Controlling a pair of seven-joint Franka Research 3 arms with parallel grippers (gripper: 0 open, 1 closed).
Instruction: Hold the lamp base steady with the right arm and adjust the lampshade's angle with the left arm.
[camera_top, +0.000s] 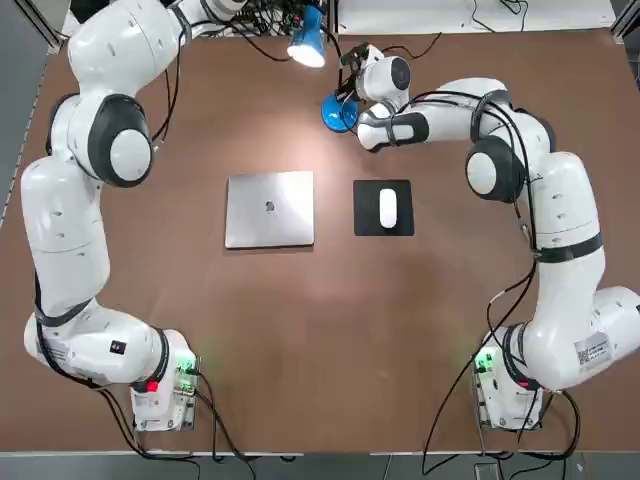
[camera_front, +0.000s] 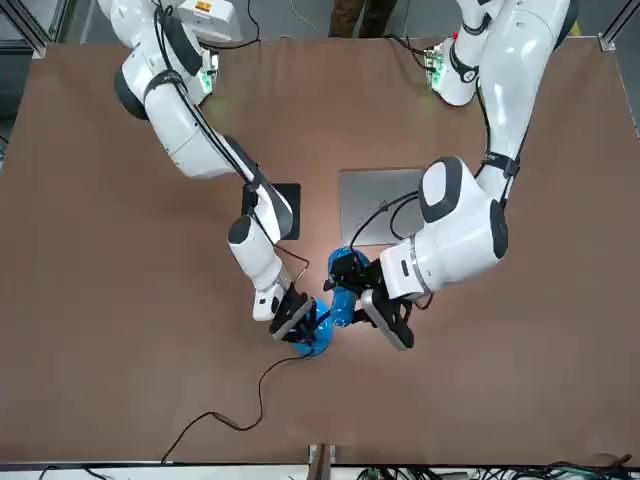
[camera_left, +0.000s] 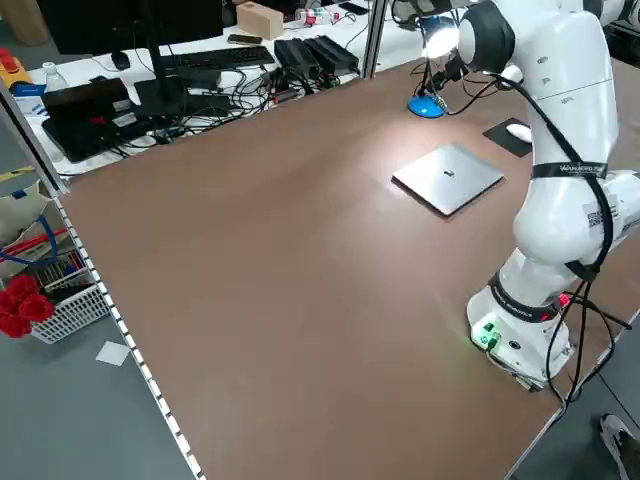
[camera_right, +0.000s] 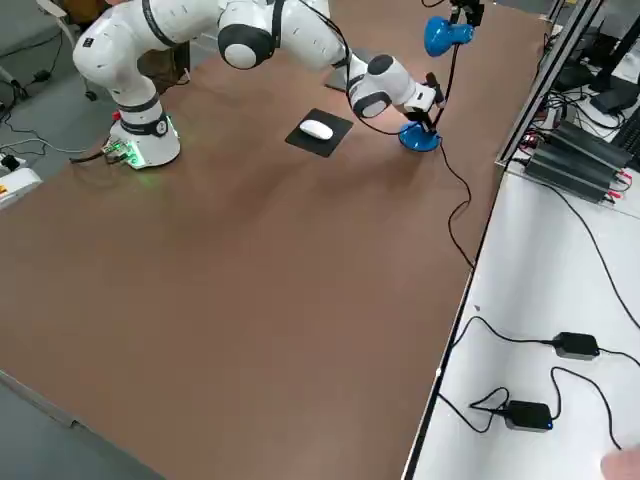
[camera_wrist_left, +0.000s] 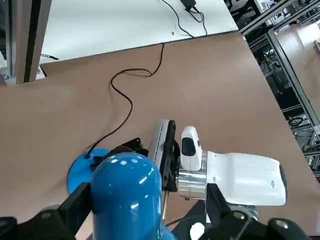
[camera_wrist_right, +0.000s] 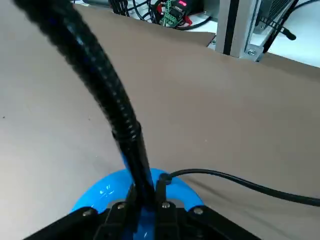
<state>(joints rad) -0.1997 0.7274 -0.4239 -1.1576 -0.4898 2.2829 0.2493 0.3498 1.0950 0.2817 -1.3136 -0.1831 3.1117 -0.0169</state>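
The lamp base (camera_top: 337, 112) sits on the tabletop (camera_top: 300, 340) just beyond the black mouse pad (camera_top: 383, 208) and its white mouse (camera_top: 387, 207). The right claw (camera_wrist_right: 142, 212) is clamped on it at the neck's foot. The left claw (camera_wrist_left: 135, 220) grips the lampshade (camera_top: 308, 42) above. A closed silver laptop (camera_top: 269, 208) lies beside the pad; the lamp's cord (camera_wrist_left: 125, 100) trails away from the base.

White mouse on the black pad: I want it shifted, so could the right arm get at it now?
Probably not yet: the right gripper is clamped on the round blue lamp base, while the left gripper holds the blue cone lampshade. The white mouse lies uncovered close by, though.
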